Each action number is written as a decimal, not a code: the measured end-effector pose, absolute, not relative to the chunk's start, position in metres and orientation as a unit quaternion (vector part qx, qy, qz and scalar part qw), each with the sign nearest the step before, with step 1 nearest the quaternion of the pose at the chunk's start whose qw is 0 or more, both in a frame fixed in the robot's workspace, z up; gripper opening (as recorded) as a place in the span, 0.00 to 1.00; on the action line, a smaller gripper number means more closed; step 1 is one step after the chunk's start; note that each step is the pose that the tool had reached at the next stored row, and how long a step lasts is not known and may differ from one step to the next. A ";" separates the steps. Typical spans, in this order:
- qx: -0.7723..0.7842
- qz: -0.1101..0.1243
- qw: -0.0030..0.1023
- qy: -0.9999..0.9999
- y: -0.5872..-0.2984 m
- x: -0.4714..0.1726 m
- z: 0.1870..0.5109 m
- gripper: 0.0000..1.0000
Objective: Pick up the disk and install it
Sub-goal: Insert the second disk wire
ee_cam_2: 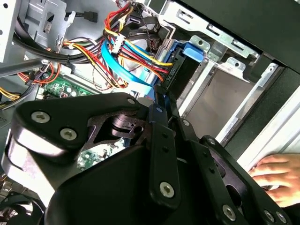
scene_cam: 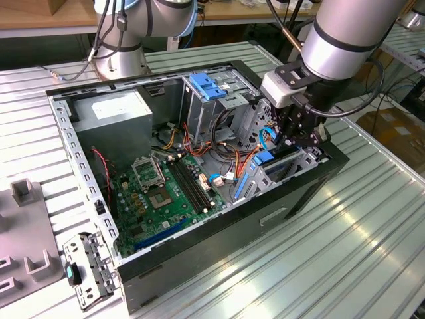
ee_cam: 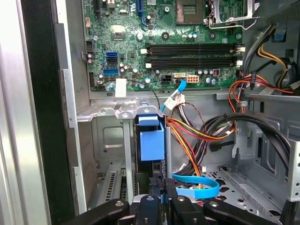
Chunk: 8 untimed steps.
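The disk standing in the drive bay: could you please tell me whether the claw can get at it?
Probably yes: the claw appears closed on the upper edge of the disk, and the cables lie beside it, not between.

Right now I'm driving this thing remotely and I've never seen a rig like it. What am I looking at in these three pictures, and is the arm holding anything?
The exterior view looks from off the arm at an open computer case lying on a ribbed metal table. The big silver-and-black machine is the robot arm; its black gripper reaches down into the case's drive bay. Inside the case are a green motherboard, a grey power supply box and bundles of coloured cables.

The two wrist views come from cameras riding on the arm, looking past the gripper's black links. In both, the gripper's narrow fingers are closed on the disk, which stands on edge with its blue rail showing, partly down in the metal bay. A person's hand rests by the case.
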<state>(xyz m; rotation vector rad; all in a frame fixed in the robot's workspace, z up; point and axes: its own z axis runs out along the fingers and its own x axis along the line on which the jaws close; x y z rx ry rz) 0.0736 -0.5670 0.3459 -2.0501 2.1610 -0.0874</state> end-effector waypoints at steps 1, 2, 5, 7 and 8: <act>-0.686 -0.029 0.081 0.723 -0.567 0.074 0.345 0.16; -0.686 -0.029 0.081 0.723 -0.567 0.074 0.345 0.16; -0.686 -0.029 0.081 0.723 -0.567 0.074 0.344 0.16; -0.686 -0.029 0.081 0.723 -0.567 0.074 0.343 0.16; -0.686 -0.029 0.081 0.723 -0.567 0.074 0.342 0.16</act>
